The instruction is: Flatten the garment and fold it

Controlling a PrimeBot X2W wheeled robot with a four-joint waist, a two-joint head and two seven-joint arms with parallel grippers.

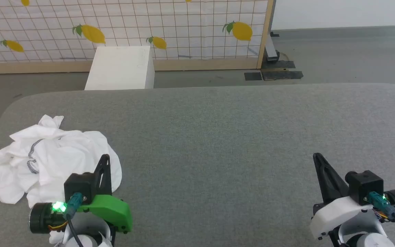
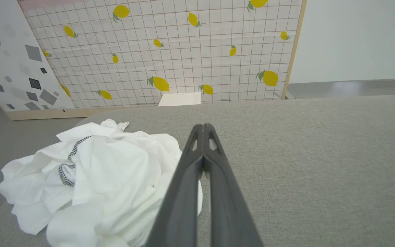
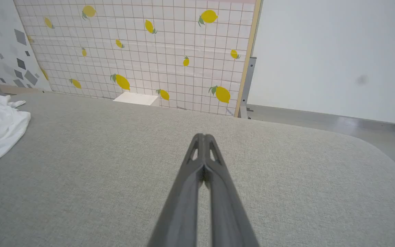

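We see the garment [image 1: 63, 154] crumpled at nine o'clock on the counter [image 1: 218, 137]. Both sets of jaws are pinched together, empty.

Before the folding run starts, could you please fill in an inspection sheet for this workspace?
Surface: grey fabric table, rounded corners, no stains seen.
Job's things: garment crumpled in a heap at the table's left end, not yet flattened.
Clutter: white box behind the table's far edge.
Grippers: left gripper shut, empty, at the garment's right edge; right gripper shut, empty, over bare table.
Cables: left wrist cable and right wrist cable, each plugged in with a teal connector.
Surroundings: lemon-print panel, grey floor.
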